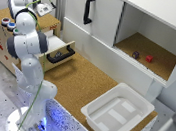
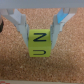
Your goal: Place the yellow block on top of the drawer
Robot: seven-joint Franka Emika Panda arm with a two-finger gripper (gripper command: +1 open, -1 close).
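**Yellow block held over cork, ready to be set down**

The wrist view shows the gripper (image 2: 38,36) pinching the small yellow cube block (image 2: 38,42) between its two pale fingers (image 2: 21,25), with a cork surface just below it. In the exterior view the gripper is hidden behind the arm, above the cork top of the small wooden cabinet (image 1: 47,20), whose pale wooden drawer with a black bar handle (image 1: 60,54) stands pulled open. I judge the carrying step is almost finished; the next move calls for lowering gently and then releasing. The block carries dark marks resembling "Z" and "U".
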